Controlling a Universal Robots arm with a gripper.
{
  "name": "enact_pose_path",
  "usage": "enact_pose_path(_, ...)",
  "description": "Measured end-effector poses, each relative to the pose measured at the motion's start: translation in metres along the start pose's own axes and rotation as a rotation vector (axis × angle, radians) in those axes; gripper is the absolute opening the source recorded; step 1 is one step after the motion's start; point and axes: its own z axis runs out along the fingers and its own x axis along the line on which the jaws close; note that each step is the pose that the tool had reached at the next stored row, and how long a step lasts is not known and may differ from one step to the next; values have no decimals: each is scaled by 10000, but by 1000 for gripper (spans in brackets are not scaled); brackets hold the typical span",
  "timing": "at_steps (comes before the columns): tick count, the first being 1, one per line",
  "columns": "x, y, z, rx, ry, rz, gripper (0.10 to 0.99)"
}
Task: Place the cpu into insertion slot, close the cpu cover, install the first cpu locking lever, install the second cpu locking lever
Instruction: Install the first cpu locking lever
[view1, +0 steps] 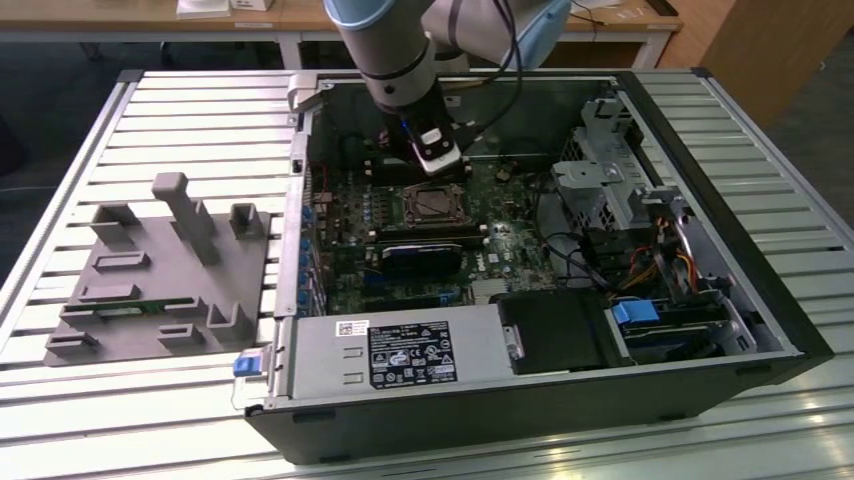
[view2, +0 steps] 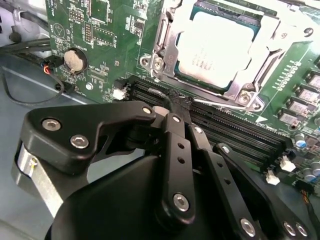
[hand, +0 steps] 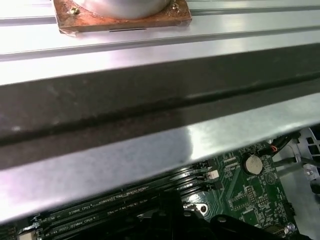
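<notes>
The cpu lies with its silver-grey top up inside the insertion slot on the green motherboard. The silvery cpu cover lies flat around the chip like a frame. My black gripper has its fingers drawn together at the socket's edge, next to the memory slots. Its tips touch the end of a thin metal locking lever that runs along that side of the cover. Whether the tips pinch the lever I cannot tell. In the exterior view the gripper hangs just behind the socket.
Long black memory slots run beside the socket, with a coin battery nearby. The open case holds a power supply in front and a drive cage on the exterior view's right. A grey fixture tray lies on the slatted table.
</notes>
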Motion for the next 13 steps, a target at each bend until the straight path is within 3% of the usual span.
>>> enact_pose_path(4,12,-3,18,43,-56,-27,106)
enact_pose_path(13,29,-19,74,275,-137,-112,106)
